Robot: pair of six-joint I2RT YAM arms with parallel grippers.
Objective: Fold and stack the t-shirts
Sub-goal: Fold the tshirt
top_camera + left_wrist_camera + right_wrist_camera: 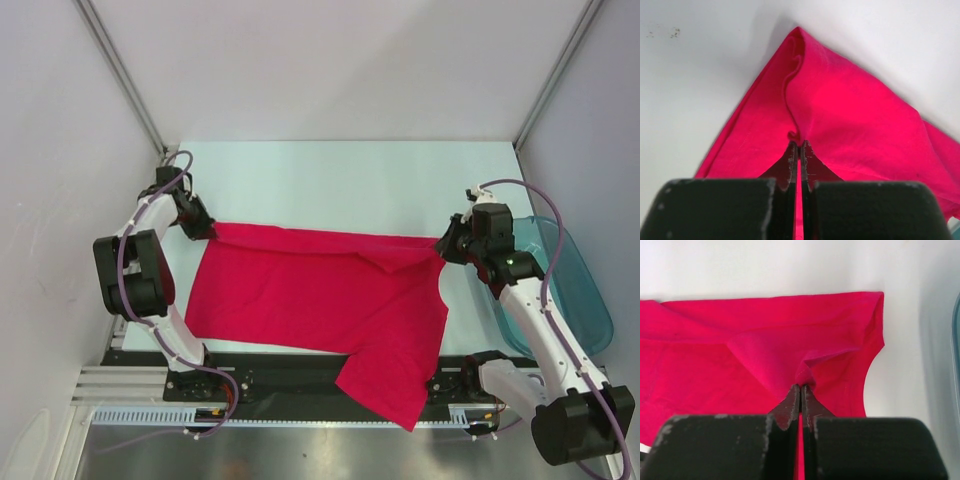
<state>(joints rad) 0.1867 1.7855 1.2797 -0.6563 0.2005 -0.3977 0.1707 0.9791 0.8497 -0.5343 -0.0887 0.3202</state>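
One bright red t-shirt [320,295] lies spread across the white table, its far edge pulled taut between my two grippers, and one part hangs over the near edge. My left gripper [205,230] is shut on the shirt's far left corner; in the left wrist view the cloth [850,115] is pinched between the fingertips [799,146]. My right gripper [447,245] is shut on the shirt's far right part; in the right wrist view a fold of the cloth [765,340] bunches at the fingertips [801,387].
A translucent teal plastic bin [568,290] stands at the table's right edge, close behind my right arm. White walls and slanted metal frame posts [120,70] enclose the table. A black rail [300,375] runs along the near edge.
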